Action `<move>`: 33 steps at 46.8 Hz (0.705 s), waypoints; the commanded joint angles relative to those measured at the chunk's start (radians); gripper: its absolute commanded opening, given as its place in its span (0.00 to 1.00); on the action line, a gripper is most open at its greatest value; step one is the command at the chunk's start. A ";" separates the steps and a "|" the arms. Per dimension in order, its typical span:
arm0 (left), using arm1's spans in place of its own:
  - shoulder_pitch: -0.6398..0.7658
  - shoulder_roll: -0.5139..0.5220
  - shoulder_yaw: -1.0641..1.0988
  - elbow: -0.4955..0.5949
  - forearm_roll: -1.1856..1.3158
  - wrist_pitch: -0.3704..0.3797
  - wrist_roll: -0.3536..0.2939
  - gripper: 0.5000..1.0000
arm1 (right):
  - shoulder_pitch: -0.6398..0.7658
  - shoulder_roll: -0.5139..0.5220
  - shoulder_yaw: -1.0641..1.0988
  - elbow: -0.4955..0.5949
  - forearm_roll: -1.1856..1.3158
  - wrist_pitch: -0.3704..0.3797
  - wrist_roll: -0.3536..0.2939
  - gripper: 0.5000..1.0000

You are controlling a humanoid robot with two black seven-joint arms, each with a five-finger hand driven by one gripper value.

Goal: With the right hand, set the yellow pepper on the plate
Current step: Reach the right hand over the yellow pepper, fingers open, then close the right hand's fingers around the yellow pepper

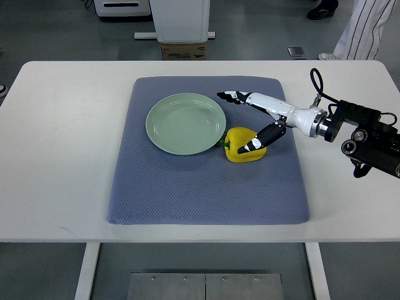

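White bench [56, 156] fills most of our view, with grey floor beyond its far edge. Our right hand [259, 119] reaches in from the right with fingers spread, gripping nothing; its thumb lies on the yellow pepper [240, 145] while the long fingers [232, 96] stretch out past it. We see the pepper sitting on the blue-grey mat [206, 194], just beside the right rim of the green plate [185, 123], whose bowl is bare. Wide open mat lies toward the near edge, with bare bench on the left.
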 commanded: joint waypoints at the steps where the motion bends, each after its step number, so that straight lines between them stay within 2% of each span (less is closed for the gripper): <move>1: -0.001 0.000 0.000 -0.001 0.000 0.000 0.001 1.00 | 0.002 0.006 -0.015 -0.003 -0.016 -0.003 -0.001 1.00; 33: 0.000 0.000 0.000 0.000 0.000 0.000 0.001 1.00 | -0.006 0.080 -0.099 -0.122 -0.054 -0.075 -0.012 0.96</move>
